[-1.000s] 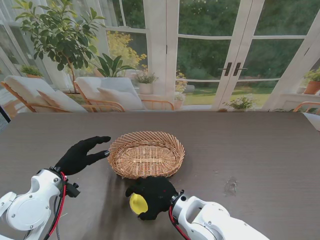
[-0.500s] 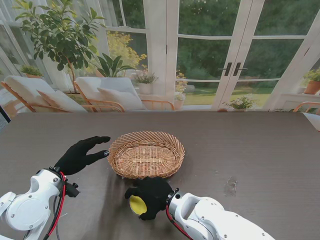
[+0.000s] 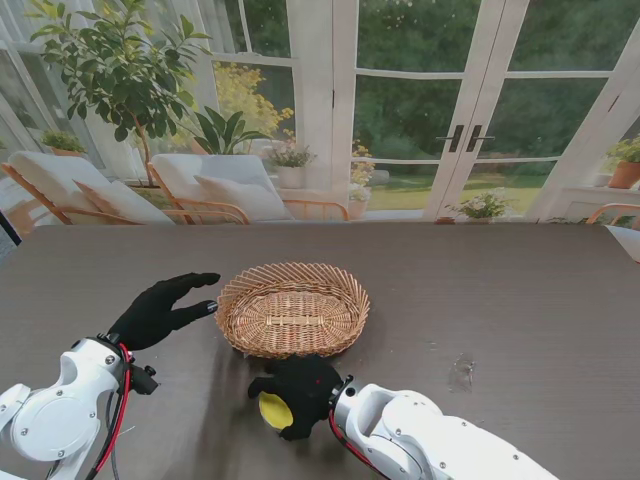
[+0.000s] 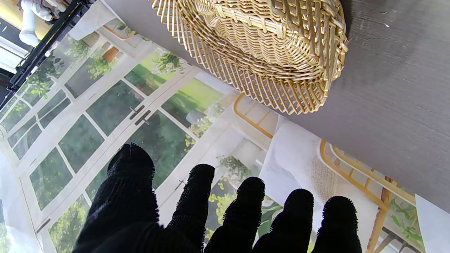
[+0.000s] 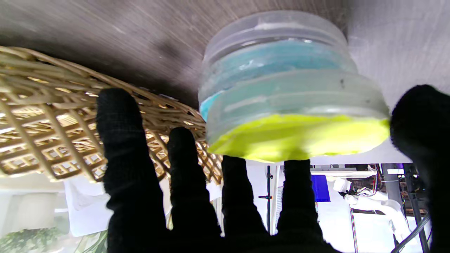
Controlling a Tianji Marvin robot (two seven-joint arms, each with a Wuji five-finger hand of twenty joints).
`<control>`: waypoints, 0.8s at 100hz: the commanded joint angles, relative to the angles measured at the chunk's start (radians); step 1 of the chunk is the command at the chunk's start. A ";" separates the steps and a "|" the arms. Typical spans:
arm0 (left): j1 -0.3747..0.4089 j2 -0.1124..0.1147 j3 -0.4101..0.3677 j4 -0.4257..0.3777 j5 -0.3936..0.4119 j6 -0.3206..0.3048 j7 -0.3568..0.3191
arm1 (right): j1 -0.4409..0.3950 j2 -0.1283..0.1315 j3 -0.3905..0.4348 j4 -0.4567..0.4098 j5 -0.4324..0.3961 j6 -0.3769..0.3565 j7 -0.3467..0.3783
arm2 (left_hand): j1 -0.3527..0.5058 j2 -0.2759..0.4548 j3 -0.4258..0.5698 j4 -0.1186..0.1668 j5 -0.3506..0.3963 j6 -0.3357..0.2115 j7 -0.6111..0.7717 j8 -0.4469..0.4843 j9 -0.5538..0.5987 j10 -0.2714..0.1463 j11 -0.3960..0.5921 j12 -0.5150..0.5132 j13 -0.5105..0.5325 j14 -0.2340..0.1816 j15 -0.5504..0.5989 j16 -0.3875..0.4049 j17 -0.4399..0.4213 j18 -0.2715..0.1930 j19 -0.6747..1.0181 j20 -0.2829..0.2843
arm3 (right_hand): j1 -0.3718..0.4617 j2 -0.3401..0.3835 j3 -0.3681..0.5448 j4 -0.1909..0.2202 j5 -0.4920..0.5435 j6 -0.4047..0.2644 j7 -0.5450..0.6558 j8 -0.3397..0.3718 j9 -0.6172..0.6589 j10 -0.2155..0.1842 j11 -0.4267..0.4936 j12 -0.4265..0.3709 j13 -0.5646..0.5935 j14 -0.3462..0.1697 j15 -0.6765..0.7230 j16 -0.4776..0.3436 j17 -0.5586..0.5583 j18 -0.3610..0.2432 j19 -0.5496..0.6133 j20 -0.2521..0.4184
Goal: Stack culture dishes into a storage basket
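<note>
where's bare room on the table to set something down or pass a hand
Bare tabletop spreads right of the wicker basket, and a strip lies beyond it. It is crowded near me: the right robot hand with the stacked dishes beside the rim, the left robot hand at its left end.

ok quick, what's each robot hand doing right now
Left robot hand: open, holding nothing, beside the wicker basket.
Right robot hand: shut on the stack of culture dishes.

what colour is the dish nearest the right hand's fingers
Bright yellow-green dish, clearest in the right wrist view.
</note>
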 commanded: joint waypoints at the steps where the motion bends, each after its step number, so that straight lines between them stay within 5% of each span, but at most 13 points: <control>1: 0.005 -0.003 -0.002 -0.006 -0.003 0.000 -0.020 | 0.010 -0.005 -0.011 0.010 -0.002 0.003 0.020 | 0.027 0.041 -0.017 0.029 -0.001 0.004 -0.001 0.001 0.007 0.007 0.002 0.012 0.004 0.010 0.000 0.009 -0.001 0.020 -0.013 0.011 | -0.018 -0.021 0.001 -0.002 -0.039 -0.010 -0.010 0.008 -0.043 -0.002 -0.002 0.010 -0.046 0.015 -0.001 0.011 -0.519 0.044 -0.026 0.045; 80: 0.002 -0.002 0.000 -0.005 -0.001 0.007 -0.025 | 0.034 -0.005 -0.043 0.032 0.008 0.001 0.027 | 0.025 0.042 -0.017 0.029 -0.001 0.001 -0.001 0.001 0.008 0.006 0.001 0.013 0.005 0.011 0.001 0.010 0.002 0.020 -0.012 0.011 | -0.011 -0.009 -0.002 0.002 -0.025 0.007 -0.006 0.045 -0.032 0.018 0.016 0.008 -0.015 0.030 0.019 0.017 -0.485 0.044 -0.003 0.065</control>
